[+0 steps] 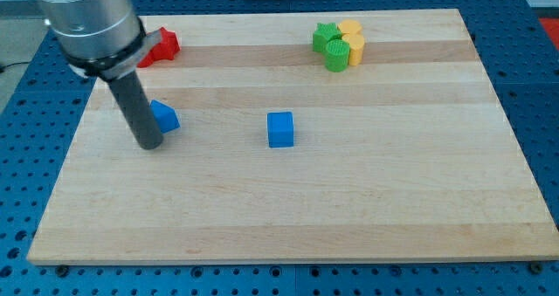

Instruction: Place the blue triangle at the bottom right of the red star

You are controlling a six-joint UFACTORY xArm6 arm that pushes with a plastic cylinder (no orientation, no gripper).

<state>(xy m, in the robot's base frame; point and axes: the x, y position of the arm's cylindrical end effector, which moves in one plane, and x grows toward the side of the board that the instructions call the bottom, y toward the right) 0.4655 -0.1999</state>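
I see a pale wooden board [349, 200] with lengthwise grain stripes on a blue perforated surface [26, 95]. My rod is dark grey. Near the top left corner sit a red star [162, 45] and blue triangle [164, 116]; mid-board a blue cube [280, 129]; top edge, green blocks [330, 46] and yellow blocks [353, 39].

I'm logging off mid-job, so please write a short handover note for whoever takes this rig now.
My tip sits on the board, touching the left side of the blue triangle.
The red star is at the view's top left, partly hidden by the arm.
The triangle lies below the star.
Left: nudge it right and closer, if needed.
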